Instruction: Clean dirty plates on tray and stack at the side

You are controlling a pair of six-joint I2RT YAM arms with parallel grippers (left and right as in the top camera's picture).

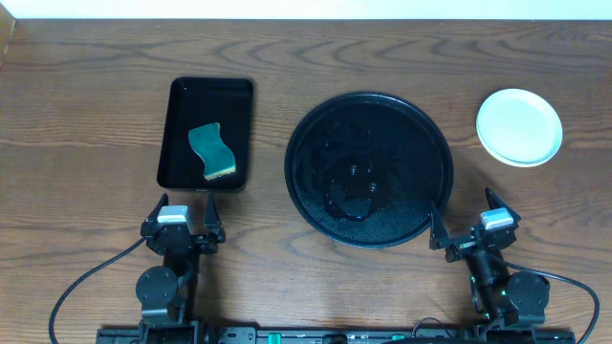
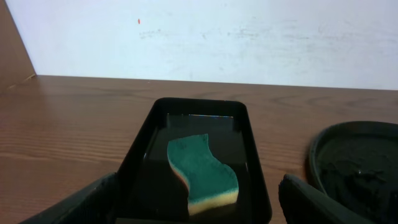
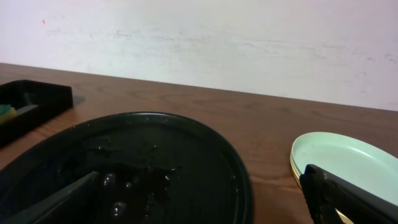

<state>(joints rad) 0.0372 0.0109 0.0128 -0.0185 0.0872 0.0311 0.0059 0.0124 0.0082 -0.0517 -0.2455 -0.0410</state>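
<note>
The wooden table [image 1: 96, 76] carries everything. The biggest thing on it is the round black tray [image 1: 382, 134], which lies just ahead of the right gripper [image 1: 465, 214] and a little toward its inner side. No plate is on it, only wet patches and drops of water [image 1: 359, 186]. The rectangular black tray [image 1: 182, 124] lies just ahead of the left gripper [image 1: 184, 214].

The stack of plates [image 1: 519, 126] stands ahead of the right gripper, toward its outer side and apart from the round tray. The top plate is mint-green and looks clean. In the right wrist view a pale yellow edge [image 3: 293, 167] shows under it. I cannot tell if a third plate is below.

The green and yellow sponge [image 1: 212, 151] rests inside the rectangular tray, straight ahead of the left gripper. Both grippers have their jaws wide apart and hold nothing. They are raised above the table top at the near edge of the table.

I judge the cleaning and stacking as finished, or almost. To end the step well:
- The right arm should not reach forward over the stack, because a light plastic plate slides easily.
- The sponge is better left where it is.
- If a check is wanted, look at the rim of the stack for red smears before any touch.
</note>
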